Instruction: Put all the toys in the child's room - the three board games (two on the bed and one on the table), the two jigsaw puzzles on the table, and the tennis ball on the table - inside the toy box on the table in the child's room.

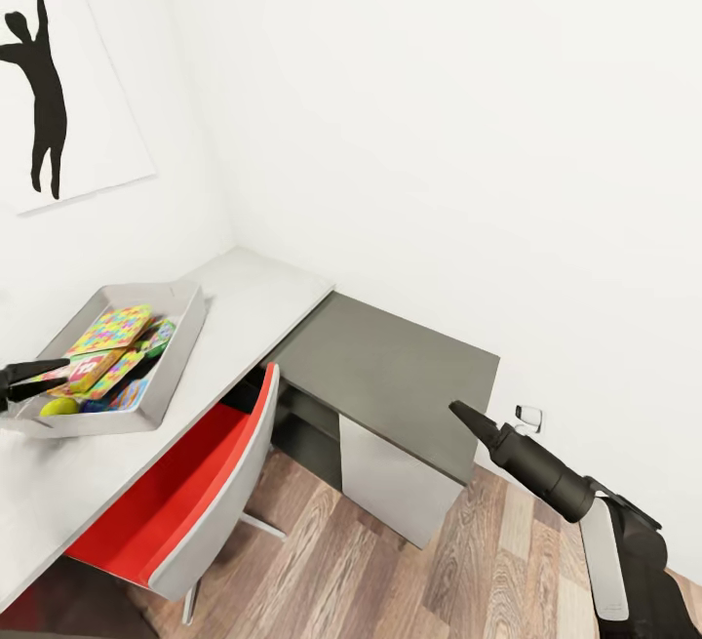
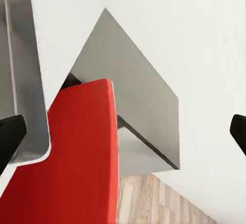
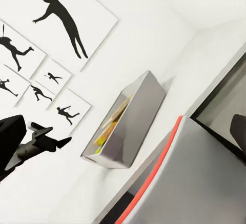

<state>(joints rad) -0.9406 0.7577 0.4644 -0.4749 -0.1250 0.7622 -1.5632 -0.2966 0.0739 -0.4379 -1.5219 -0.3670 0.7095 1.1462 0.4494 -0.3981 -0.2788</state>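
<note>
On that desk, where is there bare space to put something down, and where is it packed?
The pale table top is bare between the toy box and the corner wall, and again in front of the box toward the red chair. The lower dark grey section is wholly bare. It is crowded inside the box, full of colourful games, with the left pincer at its rim.

You get bright, even light here, with no lamp in sight and no glare. The white wall [image 1: 468, 112] is nearly blown out. Soft shadow sits under the surface [image 1: 249, 302], behind the red chair [image 1: 185, 502]. Lines lean toward the head view's edges, wide-angle style. Both wrist views show dark fingertips [image 2: 9, 134] slightly soft at the frame edges.
</note>
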